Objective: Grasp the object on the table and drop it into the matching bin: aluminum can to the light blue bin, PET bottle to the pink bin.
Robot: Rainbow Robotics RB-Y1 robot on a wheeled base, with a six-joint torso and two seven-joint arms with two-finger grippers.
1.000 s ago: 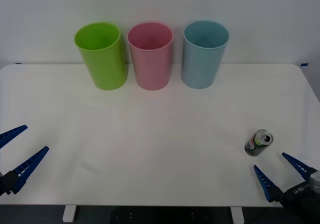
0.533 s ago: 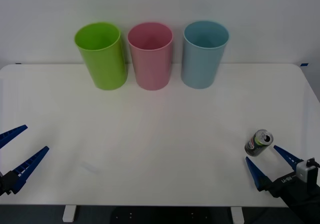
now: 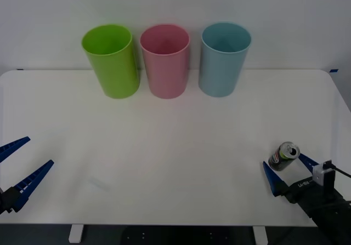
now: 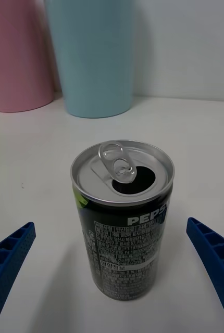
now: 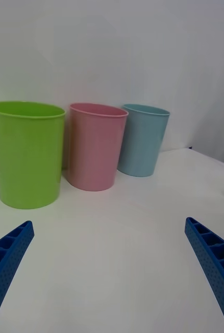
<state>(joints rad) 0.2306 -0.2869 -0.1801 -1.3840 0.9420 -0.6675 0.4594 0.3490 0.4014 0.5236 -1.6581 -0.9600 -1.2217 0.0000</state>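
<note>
The aluminum can [image 3: 283, 156] stands upright on the white table [image 3: 175, 146] near its front right corner; it is dark with a silver opened top [image 4: 122, 169]. My right gripper [image 3: 287, 170] is open just in front of the can, one blue finger on each side of it, not touching. In the right wrist view the can [image 4: 123, 239] sits between the spread fingertips. The light blue bin [image 3: 223, 58] and the pink bin [image 3: 165, 60] stand at the table's back. My left gripper [image 3: 16, 165] rests open at the front left edge.
A lime green bin [image 3: 111, 60] stands left of the pink one in the back row. The wide middle of the tabletop separates the can from the bins. The table's right edge lies well to the right of the can.
My right gripper has advanced forward and leftward toward the can, so its open fingers now flank the can. The can, bins and left arm have not moved.
</note>
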